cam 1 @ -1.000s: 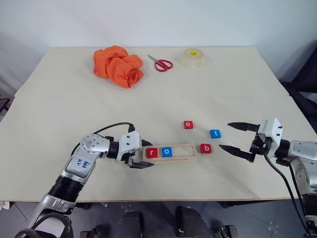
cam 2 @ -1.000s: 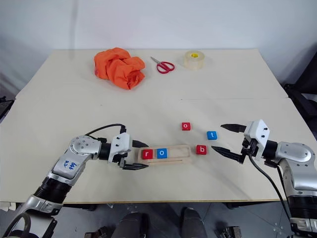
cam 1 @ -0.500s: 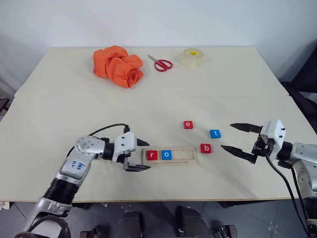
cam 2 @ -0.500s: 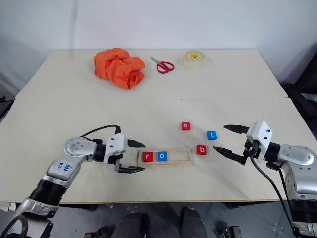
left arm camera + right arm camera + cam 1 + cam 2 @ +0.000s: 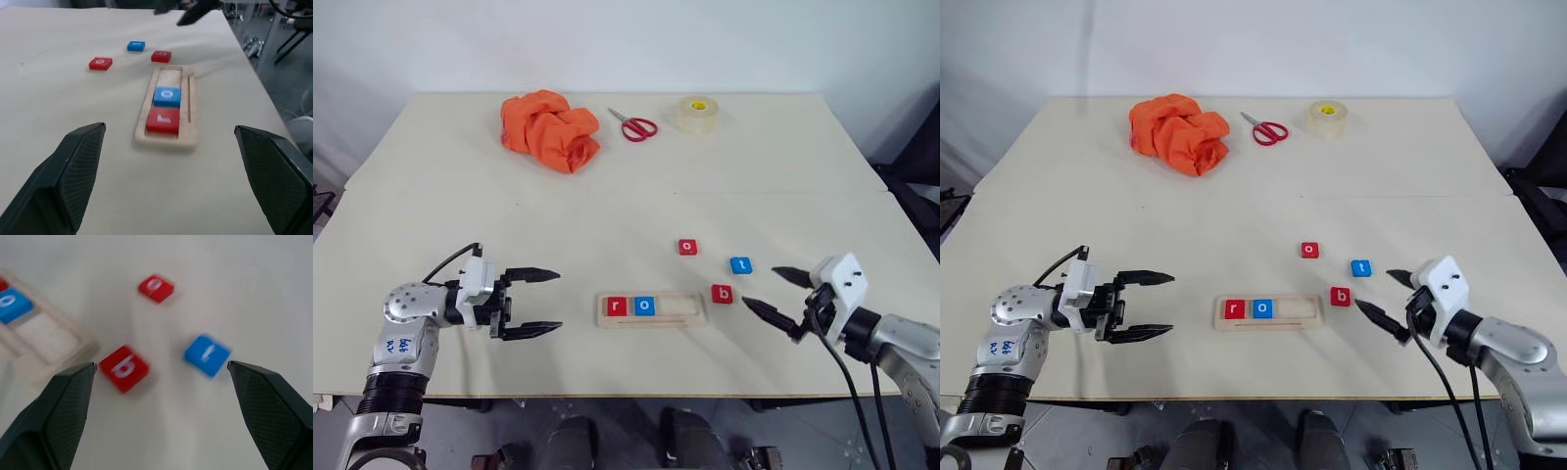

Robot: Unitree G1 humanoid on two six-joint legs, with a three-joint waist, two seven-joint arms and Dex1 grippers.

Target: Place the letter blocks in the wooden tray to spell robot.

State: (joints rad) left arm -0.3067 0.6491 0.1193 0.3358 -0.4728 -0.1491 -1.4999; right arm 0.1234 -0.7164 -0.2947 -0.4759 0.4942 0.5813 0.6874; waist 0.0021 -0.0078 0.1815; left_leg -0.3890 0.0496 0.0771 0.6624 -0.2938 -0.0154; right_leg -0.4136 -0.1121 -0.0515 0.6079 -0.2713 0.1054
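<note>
Inside wooden tray (image 5: 653, 309) red r (image 5: 617, 306), blue o (image 5: 645, 305), both pincers (image 5: 533, 302) (image 5: 773, 292) wide open, empty.

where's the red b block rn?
In the head views the red b block lies flat on the table just off the right end of the wooden tray, with the blue t block just beyond it.

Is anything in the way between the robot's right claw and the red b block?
No. The open right gripper points at the red b block with bare table between them. The blue t block sits off to the side, apart from both.
</note>
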